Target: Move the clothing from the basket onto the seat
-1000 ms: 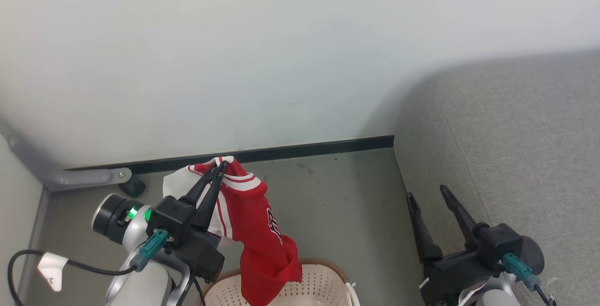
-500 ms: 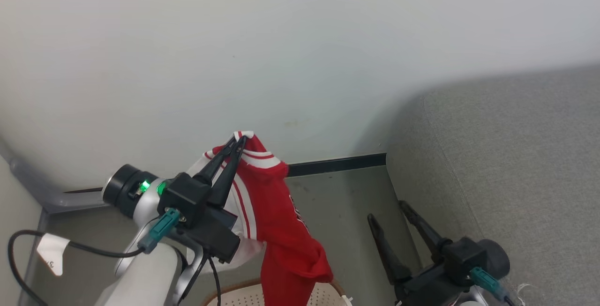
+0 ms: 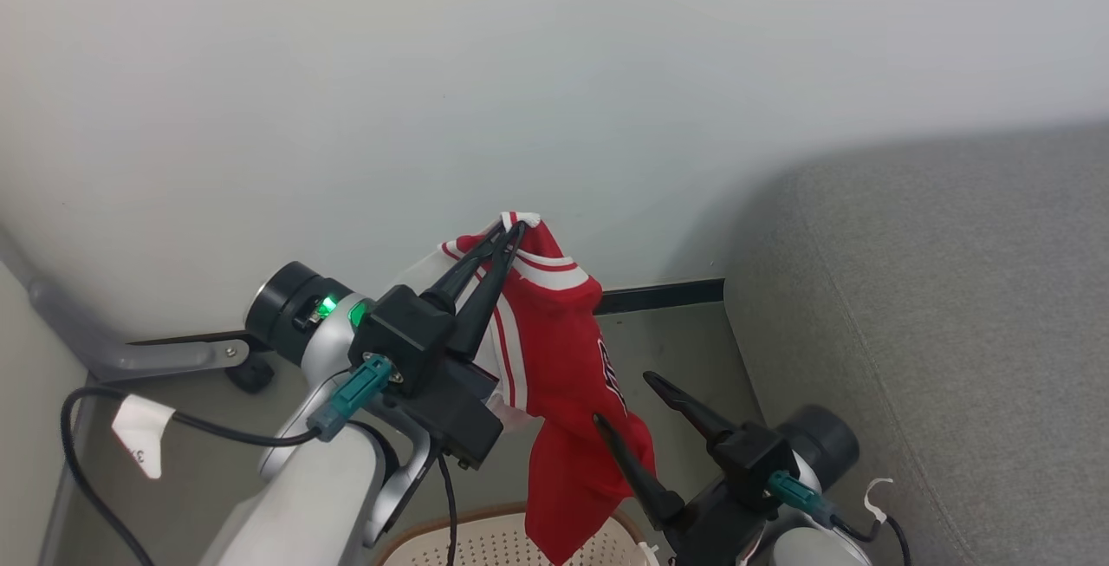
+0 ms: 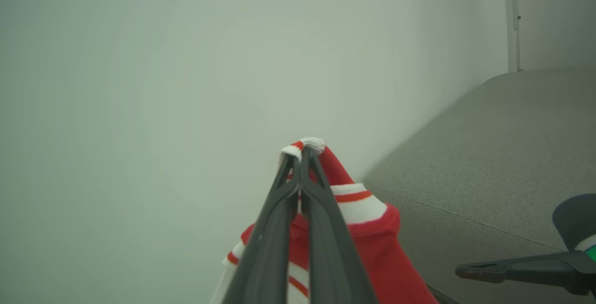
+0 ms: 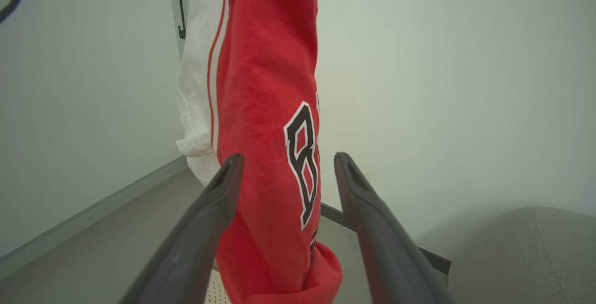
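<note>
Altogether: one red jersey (image 3: 563, 349), one basket (image 3: 494, 542), one grey seat (image 3: 953, 332).

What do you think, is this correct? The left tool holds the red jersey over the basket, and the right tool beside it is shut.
Not quite: the right tool is open, not shut. The right wrist view shows its two fingers spread wide. The left tool does hold the jersey over the basket.

Our left gripper (image 3: 514, 224) is clamped tight on the white-trimmed edge of the red jersey (image 3: 563, 349), raised before the pale wall (image 3: 554, 72). The jersey's lower end hangs over the cream basket (image 3: 485, 540). Our right gripper (image 3: 623, 396), fingers spread, sits just beside the hanging cloth, left of the grey sofa cushion (image 3: 953, 332).
</note>
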### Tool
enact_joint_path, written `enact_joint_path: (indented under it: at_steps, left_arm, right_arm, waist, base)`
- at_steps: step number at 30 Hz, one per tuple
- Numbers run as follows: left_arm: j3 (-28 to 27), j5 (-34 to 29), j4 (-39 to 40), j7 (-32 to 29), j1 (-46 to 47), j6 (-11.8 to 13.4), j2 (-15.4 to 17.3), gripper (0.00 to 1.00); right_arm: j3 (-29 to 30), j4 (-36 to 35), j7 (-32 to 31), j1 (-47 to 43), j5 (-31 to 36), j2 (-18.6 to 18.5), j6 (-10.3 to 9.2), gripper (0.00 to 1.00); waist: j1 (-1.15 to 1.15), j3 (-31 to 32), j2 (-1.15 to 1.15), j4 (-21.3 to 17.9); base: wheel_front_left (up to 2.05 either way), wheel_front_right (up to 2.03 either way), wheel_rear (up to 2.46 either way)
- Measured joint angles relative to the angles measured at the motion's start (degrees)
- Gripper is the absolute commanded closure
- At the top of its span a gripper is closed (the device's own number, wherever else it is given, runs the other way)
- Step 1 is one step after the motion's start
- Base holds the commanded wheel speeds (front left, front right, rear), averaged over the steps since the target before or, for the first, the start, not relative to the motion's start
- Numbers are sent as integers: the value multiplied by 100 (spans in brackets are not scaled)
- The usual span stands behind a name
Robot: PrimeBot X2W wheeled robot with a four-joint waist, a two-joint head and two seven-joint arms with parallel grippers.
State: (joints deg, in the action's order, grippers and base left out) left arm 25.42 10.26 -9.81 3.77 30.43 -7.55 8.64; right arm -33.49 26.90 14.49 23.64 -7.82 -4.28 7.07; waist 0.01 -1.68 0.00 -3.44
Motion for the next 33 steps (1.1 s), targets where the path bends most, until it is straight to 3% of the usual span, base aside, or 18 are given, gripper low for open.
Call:
enact_joint_path:
  at_steps: [13,14,15,16,17,29,30,31,32,33]
  left_arm:
    - [335,79,277,-359,258,0,-138,100]
    - [349,83,297,-369,258,0,-141,100]
    - [359,92,308,-387,258,0,-141,100]
    - [368,105,319,-417,258,0,-140,100]
    - [377,127,328,-425,259,0,-138,100]
    - [82,393,325,-502,94,75,51,100]
    - [66,409,321,-501,36,103,55,90]
    - [40,434,320,-500,-35,111,54,60]
    - [22,444,299,-498,-94,138,54,0]
    - [-11,459,281,-490,-157,157,54,0]
  right_arm:
    - [-823,1213,-27,989,-22,51,2,0]
    - [-851,1273,-27,1049,-48,56,2,16]
    - [-883,1329,-26,1106,-85,56,2,59]
    - [-910,1390,-26,1150,-107,56,2,94]
    - [-954,1444,-26,1195,-144,55,2,100]
    - [-940,1499,-21,1347,-694,60,7,100]
    - [-881,1472,-21,1346,-739,57,7,100]
    - [-813,1425,-21,1345,-775,56,7,100]
    - [-740,1377,-21,1345,-809,55,7,100]
    - [-667,1316,-21,1345,-845,42,7,100]
  waist:
    - [0,-54,0,239]
    - [0,-60,0,248]
    - [0,-65,0,257]
    - [0,-70,0,267]
    - [0,-75,0,275]
    - [0,-133,0,176]
    - [0,-137,0,149]
    - [0,-141,0,119]
    - [0,-145,0,88]
    - [0,-149,0,54]
  base:
    - [0,0,0]
    - [0,0,0]
    - [0,0,0]
    - [0,0,0]
    - [0,0,0]
    - [0,0,0]
    - [0,0,0]
    - [0,0,0]
    - [0,0,0]
    - [0,0,0]
